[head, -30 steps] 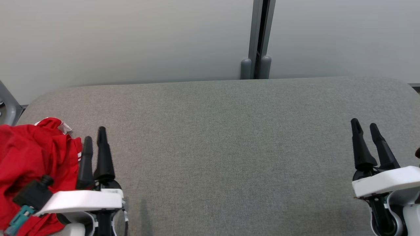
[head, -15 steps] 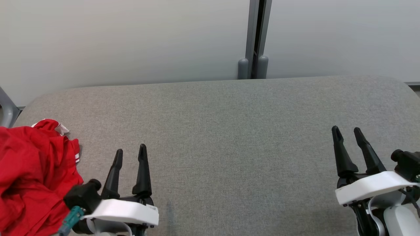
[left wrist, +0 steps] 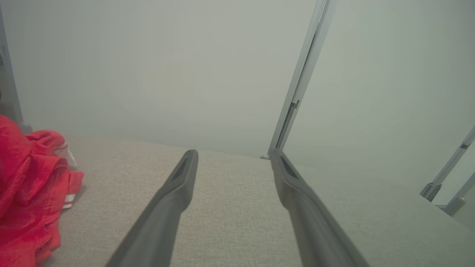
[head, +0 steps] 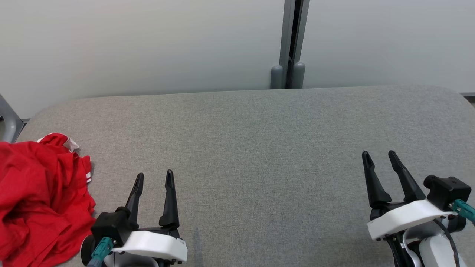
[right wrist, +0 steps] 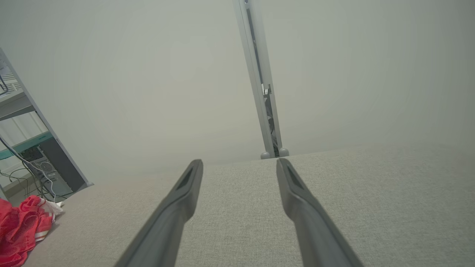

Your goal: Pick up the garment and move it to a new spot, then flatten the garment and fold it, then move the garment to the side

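Left gripper sits spread near the crumpled red fabric garment on the grey cloth surface. I see the right gripper spread too, well apart.

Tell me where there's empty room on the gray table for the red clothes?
The gray table is bare from the left tool across to the right tool, and back to the wall. The crowded spot is the left edge, where the red garment lies crumpled.
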You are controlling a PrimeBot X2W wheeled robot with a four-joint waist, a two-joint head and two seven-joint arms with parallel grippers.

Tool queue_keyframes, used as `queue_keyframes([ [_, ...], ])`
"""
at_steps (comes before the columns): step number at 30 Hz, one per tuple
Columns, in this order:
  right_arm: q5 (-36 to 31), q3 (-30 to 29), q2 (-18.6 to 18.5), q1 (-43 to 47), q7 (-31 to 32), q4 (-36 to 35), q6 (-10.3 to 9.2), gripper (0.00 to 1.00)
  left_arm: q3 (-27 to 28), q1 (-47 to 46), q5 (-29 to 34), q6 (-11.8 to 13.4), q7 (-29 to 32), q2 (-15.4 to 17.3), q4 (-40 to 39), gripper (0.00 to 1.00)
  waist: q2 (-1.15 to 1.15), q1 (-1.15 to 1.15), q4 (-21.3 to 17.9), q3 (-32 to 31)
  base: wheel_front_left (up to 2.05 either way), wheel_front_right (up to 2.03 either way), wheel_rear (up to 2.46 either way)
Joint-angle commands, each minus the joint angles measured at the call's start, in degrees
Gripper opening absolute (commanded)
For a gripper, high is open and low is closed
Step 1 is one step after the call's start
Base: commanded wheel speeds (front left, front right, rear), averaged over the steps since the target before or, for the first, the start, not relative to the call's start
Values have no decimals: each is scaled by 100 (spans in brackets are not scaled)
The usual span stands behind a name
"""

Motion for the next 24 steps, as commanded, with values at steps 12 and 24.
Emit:
queue_keyframes([
  [12,-506,153,25,-116,-280,117,10,100,-24,31,594,143,-95,32,-109,100,0,0,-9,25,0,0,0],
  [24,-767,256,77,-153,-477,238,11,100,55,72,775,73,-147,35,63,100,0,0,-11,26,0,0,0],
])
